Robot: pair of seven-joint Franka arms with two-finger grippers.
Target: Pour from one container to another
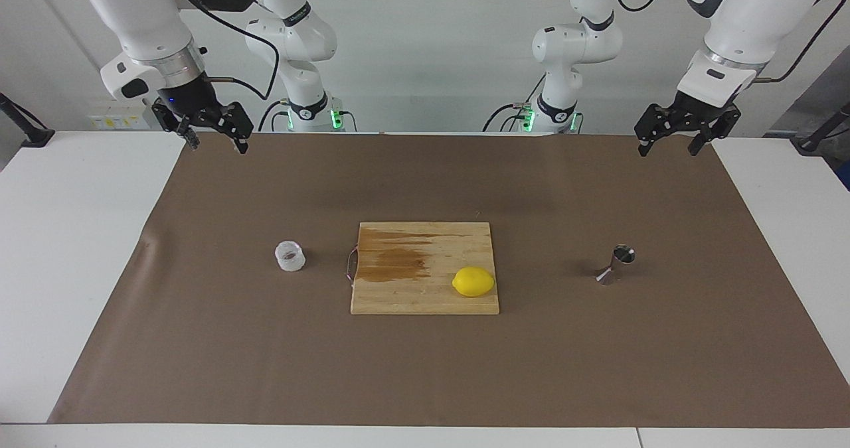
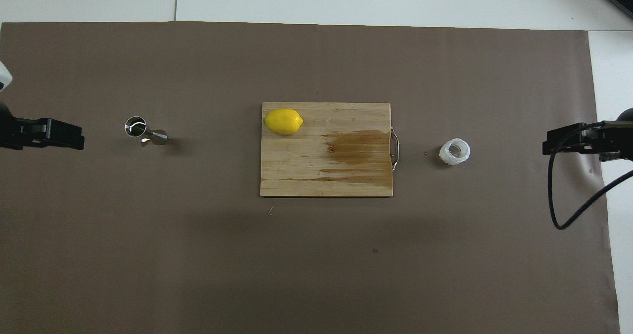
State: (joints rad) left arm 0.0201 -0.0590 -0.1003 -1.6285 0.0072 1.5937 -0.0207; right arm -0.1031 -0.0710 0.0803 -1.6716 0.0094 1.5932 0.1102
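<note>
Your left pincer (image 1: 666, 144) and right pincer (image 1: 217, 137) both wide and empty over the bench's left and right ends, plastic cup (image 1: 290, 256) toward the right arm's end, steel jigger (image 1: 615, 264) toward the left arm's, cutting board (image 1: 425, 292) with lemon (image 1: 473, 281) between them.

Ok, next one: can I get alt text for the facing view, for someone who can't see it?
A wooden cutting board with a lemon on it lies mid-table on a brown mat, a white plastic cup toward the right arm's end and a steel jigger toward the left arm's. Both arms wait, the left gripper and right gripper raised, jaws open, holding nothing.
</note>
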